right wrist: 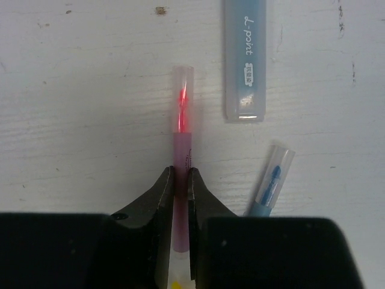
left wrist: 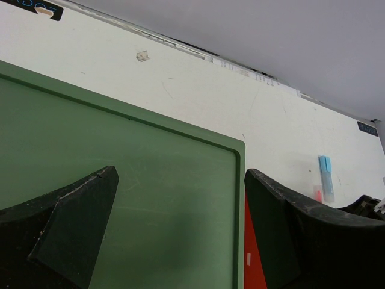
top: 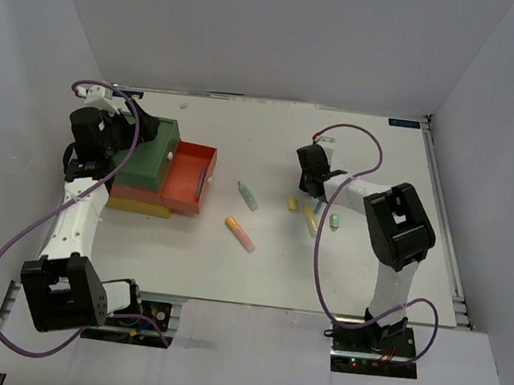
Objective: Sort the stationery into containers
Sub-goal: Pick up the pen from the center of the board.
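Observation:
My right gripper [right wrist: 181,173] is shut on a pink highlighter [right wrist: 182,147] with a clear cap, at table level; I cannot tell if it is lifted. In the top view that gripper [top: 317,183] is right of centre. A pale blue pen [right wrist: 245,60] and a blue highlighter [right wrist: 272,180] lie beside it. My left gripper [left wrist: 180,180] is open and empty over the dark green bin's lid [left wrist: 150,198], seen in the top view [top: 143,133]. The red drawer [top: 189,177] below it is pulled out. The yellow bin [top: 139,206] is at the bottom.
Loose on the table are a teal pen [top: 248,195], an orange-pink marker [top: 240,233], a yellow one [top: 292,203], a yellow-orange one [top: 310,220] and a green one [top: 334,221]. White walls enclose the table on three sides.

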